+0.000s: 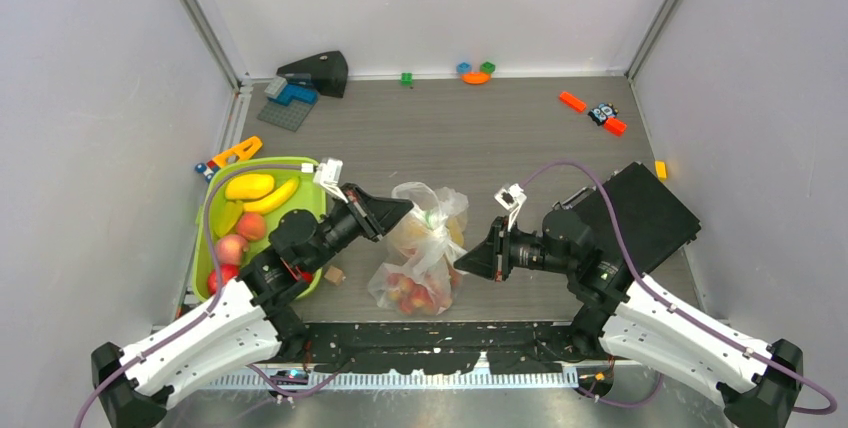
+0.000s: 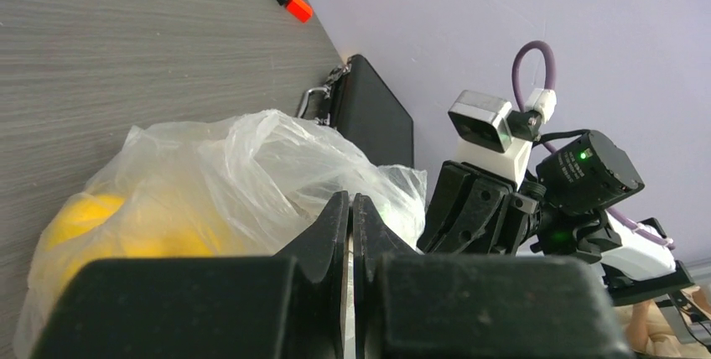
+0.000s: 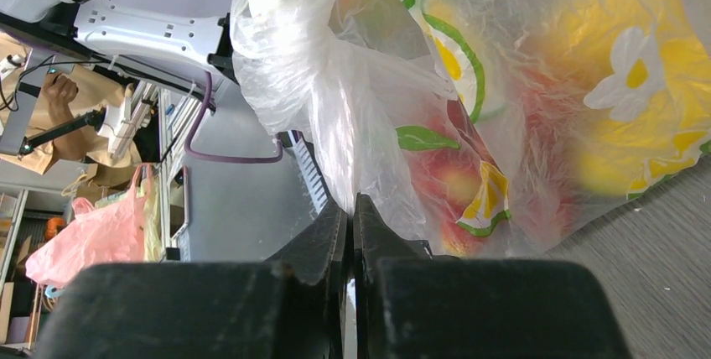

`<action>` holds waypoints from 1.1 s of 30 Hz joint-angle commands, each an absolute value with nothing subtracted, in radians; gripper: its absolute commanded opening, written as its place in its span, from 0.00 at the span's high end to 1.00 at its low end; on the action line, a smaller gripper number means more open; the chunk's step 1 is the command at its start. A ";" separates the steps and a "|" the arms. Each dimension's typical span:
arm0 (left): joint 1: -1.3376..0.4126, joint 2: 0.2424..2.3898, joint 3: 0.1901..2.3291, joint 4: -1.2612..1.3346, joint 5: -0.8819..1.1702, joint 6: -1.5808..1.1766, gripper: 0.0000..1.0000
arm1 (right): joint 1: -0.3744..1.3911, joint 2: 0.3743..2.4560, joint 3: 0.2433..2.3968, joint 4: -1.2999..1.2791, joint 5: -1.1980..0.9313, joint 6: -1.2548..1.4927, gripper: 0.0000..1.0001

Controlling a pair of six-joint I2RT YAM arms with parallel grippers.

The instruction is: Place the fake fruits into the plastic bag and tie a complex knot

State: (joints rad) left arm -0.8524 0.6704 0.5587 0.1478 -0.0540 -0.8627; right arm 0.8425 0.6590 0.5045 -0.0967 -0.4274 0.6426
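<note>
The plastic bag [image 1: 425, 248] lies between my two arms near the front edge, with red and yellow fake fruits [image 1: 412, 293] inside it. My left gripper [image 1: 406, 210] is shut on thin plastic at the bag's upper left; the left wrist view shows its jaws [image 2: 351, 201] pinching the film, with a yellow fruit [image 2: 84, 216] behind. My right gripper [image 1: 462, 264] is shut on a twisted strand [image 3: 335, 107] of the bag, which runs down into its jaws [image 3: 350, 205]. More fruits lie in the lime-green tray [image 1: 212, 193]: a yellow mango [image 1: 249, 186], a banana [image 1: 272, 198] and a peach [image 1: 251, 226]. I see no tied knot.
A black case [image 1: 640, 213] sits under the right arm. Toy bricks lie along the back: an orange one [image 1: 573, 101], a green one [image 1: 407, 78] and blue ones [image 1: 290, 98] beside a black wedge [image 1: 318, 73]. A small brown block [image 1: 335, 275] lies by the tray.
</note>
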 commanded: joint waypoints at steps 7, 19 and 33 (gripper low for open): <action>-0.811 0.632 0.726 0.085 -0.144 -0.671 1.00 | 0.847 0.669 0.532 -0.220 -0.327 0.593 0.95; -0.686 0.680 0.859 -0.109 -0.140 -0.508 1.00 | 0.847 0.720 0.589 -0.309 -0.200 0.523 0.95; -0.539 0.650 0.767 -0.158 -0.168 -0.467 1.00 | 0.847 0.801 0.409 -0.134 -0.213 0.555 0.95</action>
State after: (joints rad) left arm -0.5785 0.6624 0.7380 -0.2337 -0.0566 -0.5373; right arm 0.8433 0.7910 0.4294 -0.1005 -0.2218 0.5594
